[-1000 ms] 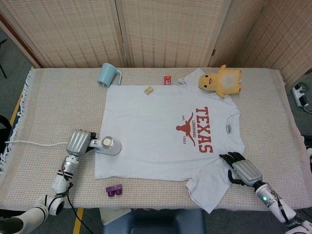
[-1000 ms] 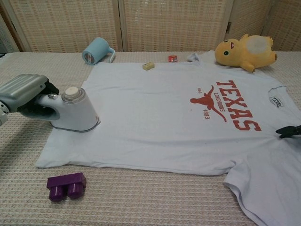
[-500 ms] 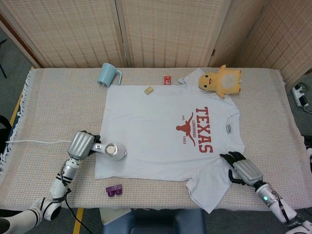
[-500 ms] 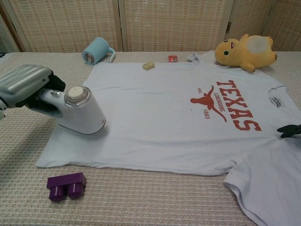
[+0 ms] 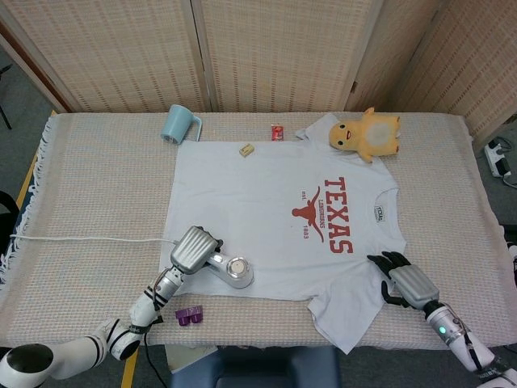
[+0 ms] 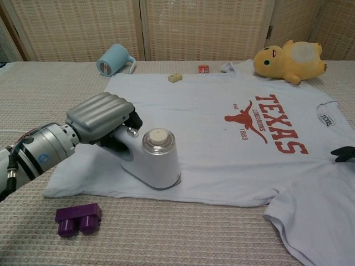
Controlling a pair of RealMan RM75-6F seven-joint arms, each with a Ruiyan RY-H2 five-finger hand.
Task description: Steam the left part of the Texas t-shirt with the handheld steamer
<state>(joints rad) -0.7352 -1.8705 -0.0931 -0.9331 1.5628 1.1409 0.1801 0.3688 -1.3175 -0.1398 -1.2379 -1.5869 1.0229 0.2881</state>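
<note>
The white Texas t-shirt lies flat on the table, red print toward the right. My left hand grips the handle of the white handheld steamer, whose head presses on the shirt near its lower left hem. The steamer's white cord trails off to the left. My right hand rests on the shirt's lower right sleeve with fingers spread, holding nothing; only its dark fingertips show in the chest view.
A purple block lies off the shirt's lower left corner. A blue mug, a small tan piece, a red item and a yellow plush sit along the far side.
My left hand has carried the steamer to the right and toward the near hem, from the shirt's left edge onto the cloth. The right hand has barely moved.
</note>
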